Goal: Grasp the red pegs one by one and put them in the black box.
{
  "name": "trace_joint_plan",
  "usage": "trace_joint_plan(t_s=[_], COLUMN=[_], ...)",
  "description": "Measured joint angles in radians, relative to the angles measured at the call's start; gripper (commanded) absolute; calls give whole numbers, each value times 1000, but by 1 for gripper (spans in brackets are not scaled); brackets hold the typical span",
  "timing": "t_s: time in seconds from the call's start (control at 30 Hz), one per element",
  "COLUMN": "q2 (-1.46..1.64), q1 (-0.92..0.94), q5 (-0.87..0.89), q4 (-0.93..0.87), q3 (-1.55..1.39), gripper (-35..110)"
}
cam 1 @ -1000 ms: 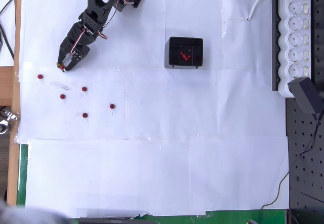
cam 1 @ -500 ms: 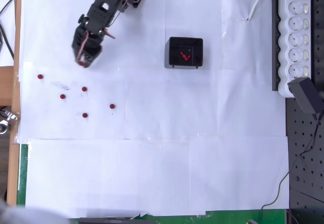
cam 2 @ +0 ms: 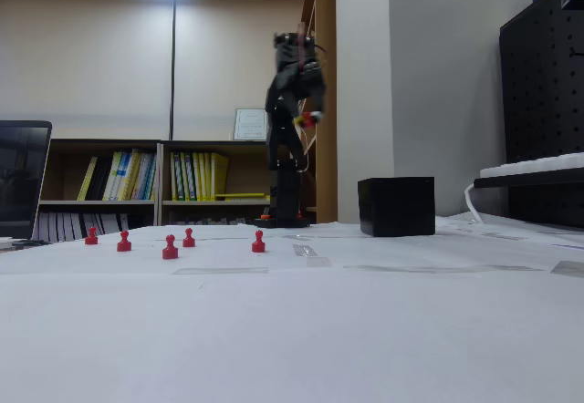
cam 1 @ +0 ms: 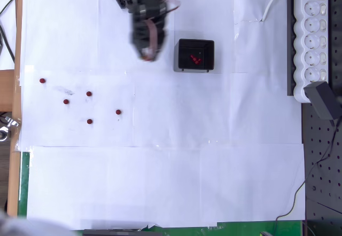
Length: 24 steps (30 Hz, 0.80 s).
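The black box (cam 1: 195,55) sat on the white paper-covered table (cam 1: 160,182), right of centre near the far edge in the overhead view, with red pegs (cam 1: 195,60) lying inside it. Five more red pegs stood upright on the paper well to its left: one (cam 1: 42,80) far out, others at (cam 1: 65,101), (cam 1: 88,93), (cam 1: 89,121) and (cam 1: 118,111). My arm (cam 2: 290,129) hung raised above the table, its claw (cam 1: 148,52) just left of the box and motion-blurred. In the fixed view a speck of red showed at the claw (cam 2: 310,118), though I could not tell its grip. A power strip (cam 1: 312,33) lay along the right edge.
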<state>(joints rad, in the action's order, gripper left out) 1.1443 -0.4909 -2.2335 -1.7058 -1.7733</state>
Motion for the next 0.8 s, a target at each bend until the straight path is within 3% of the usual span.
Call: trace_joint_plan(t_s=[0.17,0.43,0.63,0.8], q2=[126,261,278,278], q1=[-184,-272,-291,-268], q5=[-95,-120,-120,-120], q4=[84,365,420,388], q3=[83,247,298,291], gripper=[0,5,22,27])
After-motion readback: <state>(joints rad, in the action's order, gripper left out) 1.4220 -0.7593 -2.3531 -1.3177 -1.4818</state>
